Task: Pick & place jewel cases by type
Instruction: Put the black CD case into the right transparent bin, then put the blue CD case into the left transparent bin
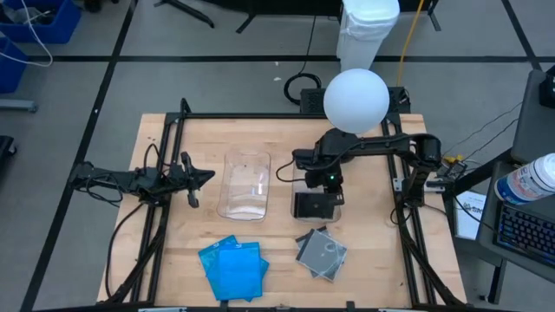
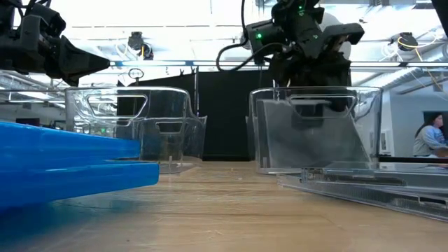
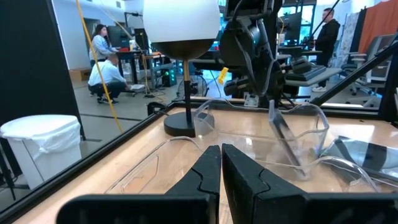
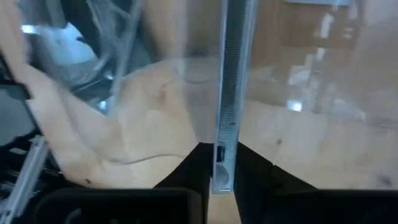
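Note:
Two clear bins stand mid-table, the left bin (image 1: 230, 186) and the right bin (image 1: 340, 208). My right gripper (image 1: 317, 192) hangs over the right bin, pointing steeply down, shut on a clear/dark jewel case (image 2: 308, 140) that stands inside it. Several blue jewel cases (image 1: 232, 267) lie stacked flat near the front edge. Beside them, to the right, is a small pile of clear/grey jewel cases (image 1: 323, 254). My left gripper (image 1: 206, 177) waits shut and level at the table's left, touching nothing. My right gripper pinches the jewel case's upper edge (image 4: 225, 140) between its two fingers, coming from above and pointing steeply down. The case stands on edge, tilted, inside the right bin (image 2: 364, 126). Its lower edge (image 3: 297, 169) is down by the bin's floor; whether it rests there I cannot tell.
A lamp with a white globe (image 1: 355, 100) stands at the table's far edge, behind the right bin. Black frame rails (image 1: 165, 156) run along the table's sides. Bare wood lies between the bins and the two piles. People (image 3: 102, 59) are in the room beyond.

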